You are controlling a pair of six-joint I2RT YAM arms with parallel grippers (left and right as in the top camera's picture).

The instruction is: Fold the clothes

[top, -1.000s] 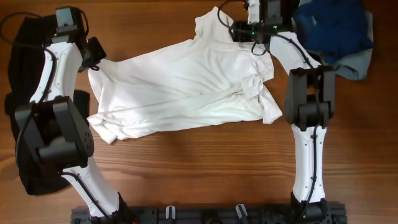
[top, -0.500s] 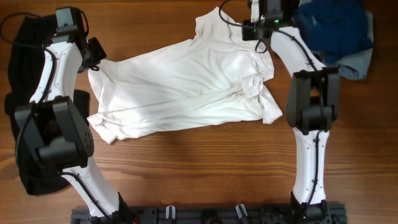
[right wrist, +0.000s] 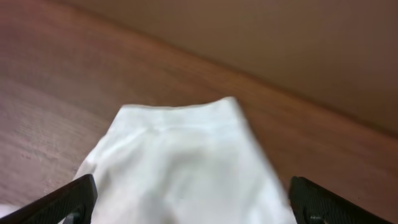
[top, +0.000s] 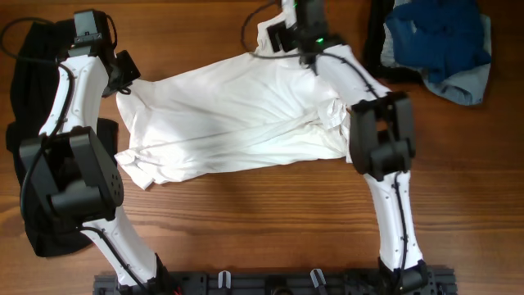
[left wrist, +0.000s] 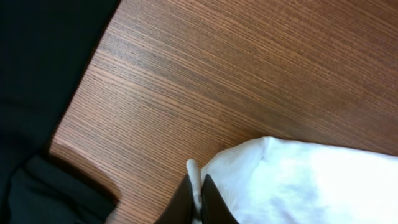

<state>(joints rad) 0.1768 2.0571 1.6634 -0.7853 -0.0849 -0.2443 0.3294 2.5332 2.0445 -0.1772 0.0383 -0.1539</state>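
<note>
Tabletop [top: 262, 221]: shirt [top: 237, 115] lengthwise left-right, slightly tilted

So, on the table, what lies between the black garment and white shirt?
Only bare wooden table between black garment and white shirt; left wrist view shows it.

In the overhead view the right arm [top: 381, 143] covers the right edge of the large white wrinkled thin-fabric shirt [top: 229, 115]. The left arm [top: 74, 82] hides much of the long plain black garment [top: 33, 57]. The top edge cuts off the crumpled dark-blue garment [top: 442, 37]. The right wrist view is blurred, and the right gripper [right wrist: 193, 205] shows only black fingertips [right wrist: 68, 202], cropped at the bottom. In the left wrist view the left gripper [left wrist: 194, 202] runs off the bottom edge, so most of the white fold pinched between its fingers [left wrist: 181, 208] is out of sight.
</note>
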